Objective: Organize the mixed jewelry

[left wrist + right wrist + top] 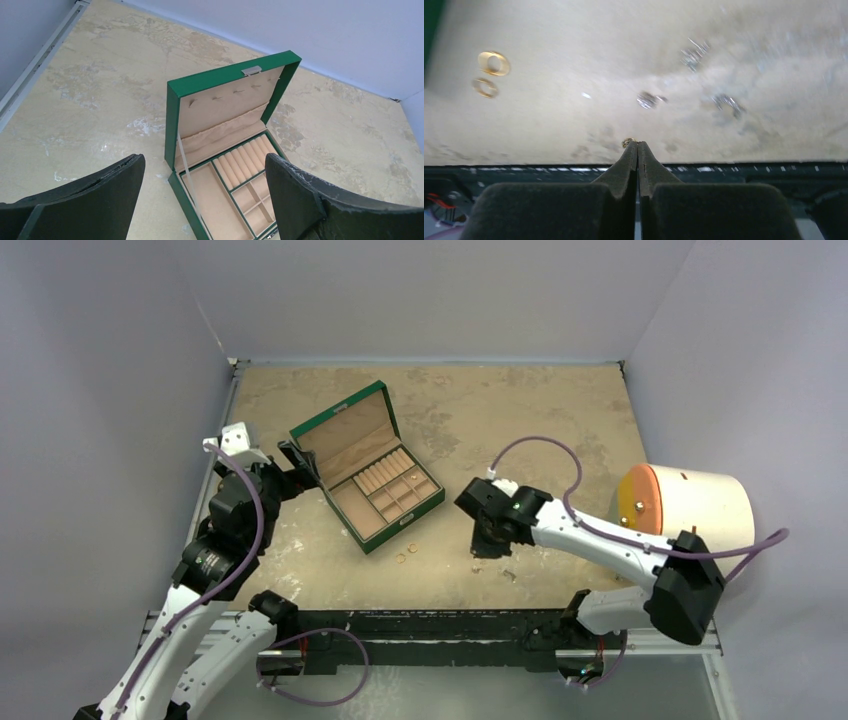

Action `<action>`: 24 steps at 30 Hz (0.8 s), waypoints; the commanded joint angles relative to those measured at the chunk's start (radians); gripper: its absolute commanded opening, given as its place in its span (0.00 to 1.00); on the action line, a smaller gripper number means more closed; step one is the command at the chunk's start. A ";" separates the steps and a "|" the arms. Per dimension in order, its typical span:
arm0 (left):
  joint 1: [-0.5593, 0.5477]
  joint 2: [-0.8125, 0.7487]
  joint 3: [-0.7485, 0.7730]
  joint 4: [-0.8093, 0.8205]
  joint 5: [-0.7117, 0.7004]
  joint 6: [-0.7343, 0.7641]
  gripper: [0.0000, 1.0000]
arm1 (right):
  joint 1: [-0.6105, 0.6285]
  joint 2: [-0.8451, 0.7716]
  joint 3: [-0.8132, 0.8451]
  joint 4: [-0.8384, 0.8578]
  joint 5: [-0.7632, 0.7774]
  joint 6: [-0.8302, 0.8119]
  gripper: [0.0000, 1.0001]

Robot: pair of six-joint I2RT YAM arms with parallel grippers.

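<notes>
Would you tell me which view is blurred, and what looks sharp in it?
Right wrist view: motion blur smears the table, gold rings and silver pieces; only the right gripper and the gold bit at its tip look sharp. Left wrist and top views: crisp, evenly lit box.

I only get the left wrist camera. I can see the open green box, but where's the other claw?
Observer: The right claw points down at the table, off to the right of the green box.
Operator: Is it holding anything?
Observer: It's shut, and a tiny gold piece seems pinched right at its tips.
Operator: Is there more jewelry lying outside the box?
Observer: Yes. Two gold rings lie on the table close to the box's near corner, and a few silver pieces lie to the right of them.
</notes>
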 commanded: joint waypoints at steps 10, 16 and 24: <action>0.003 -0.012 0.009 0.038 -0.022 0.012 0.90 | -0.063 0.301 0.443 0.248 0.200 -0.418 0.00; 0.004 -0.013 0.010 0.035 -0.030 0.012 0.90 | -0.109 0.441 0.565 0.356 0.172 -0.548 0.00; 0.004 -0.004 0.009 0.034 -0.035 0.012 0.90 | -0.135 0.595 0.686 0.398 0.137 -0.595 0.00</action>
